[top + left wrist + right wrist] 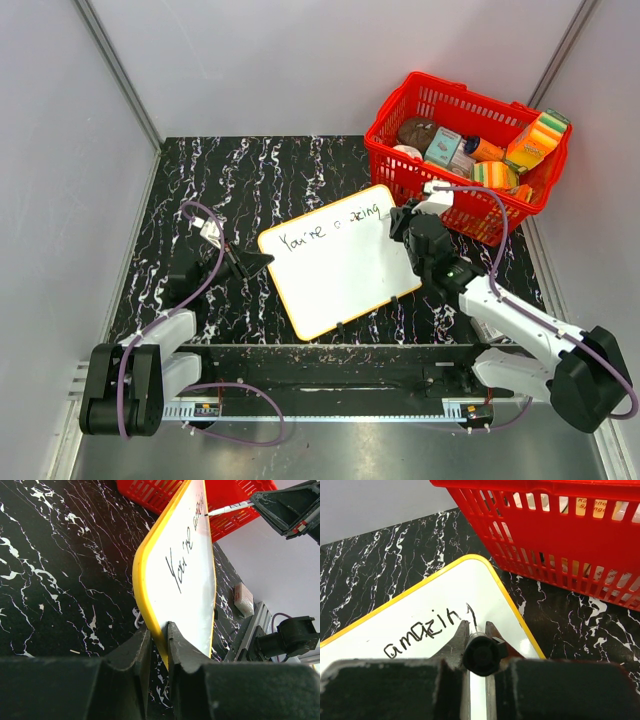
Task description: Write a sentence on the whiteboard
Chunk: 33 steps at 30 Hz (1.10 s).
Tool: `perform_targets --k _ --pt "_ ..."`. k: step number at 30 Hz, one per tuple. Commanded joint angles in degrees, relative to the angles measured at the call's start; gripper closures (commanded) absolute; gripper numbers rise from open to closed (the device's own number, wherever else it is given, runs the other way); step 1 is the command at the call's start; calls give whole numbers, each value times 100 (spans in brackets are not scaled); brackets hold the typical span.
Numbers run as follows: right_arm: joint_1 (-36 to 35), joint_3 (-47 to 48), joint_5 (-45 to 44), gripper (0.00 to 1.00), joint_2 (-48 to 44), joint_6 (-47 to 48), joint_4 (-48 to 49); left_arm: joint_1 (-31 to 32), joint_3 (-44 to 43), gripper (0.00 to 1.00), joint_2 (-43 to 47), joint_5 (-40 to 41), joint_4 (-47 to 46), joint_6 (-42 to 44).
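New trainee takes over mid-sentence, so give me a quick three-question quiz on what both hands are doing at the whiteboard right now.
1. True or false: the left hand clamps the whiteboard's yellow rim.
2. The right hand holds: A) a sponge B) a marker C) nothing.
3. Which letters follow "You're" on the board?
Key: 1 true; 2 B; 3 "amazin", with the next stroke begun.

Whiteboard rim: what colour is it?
The whiteboard rim is yellow-orange; the left wrist view shows it best.
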<state>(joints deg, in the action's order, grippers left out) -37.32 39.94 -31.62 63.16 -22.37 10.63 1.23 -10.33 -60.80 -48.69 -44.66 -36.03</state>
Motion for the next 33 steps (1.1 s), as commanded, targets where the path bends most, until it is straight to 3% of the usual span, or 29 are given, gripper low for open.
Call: perform_targets --k 1,12,19,24,33 --pt "41 -127 322 100 -93 -162 -246 26 66 100 77 17 -209 413" --pt "41 -233 604 100 -426 -435 -167 26 75 100 68 17 -209 404" --pt "32 -452 490 100 -1822 -602 -184 26 31 100 15 35 -192 421" --pt "32 -417 472 100 -2167 -611 -404 26 -83 100 -99 52 -113 500" --pt "32 -540 683 100 -2123 -725 -519 26 -488 83 -371 -44 116 633"
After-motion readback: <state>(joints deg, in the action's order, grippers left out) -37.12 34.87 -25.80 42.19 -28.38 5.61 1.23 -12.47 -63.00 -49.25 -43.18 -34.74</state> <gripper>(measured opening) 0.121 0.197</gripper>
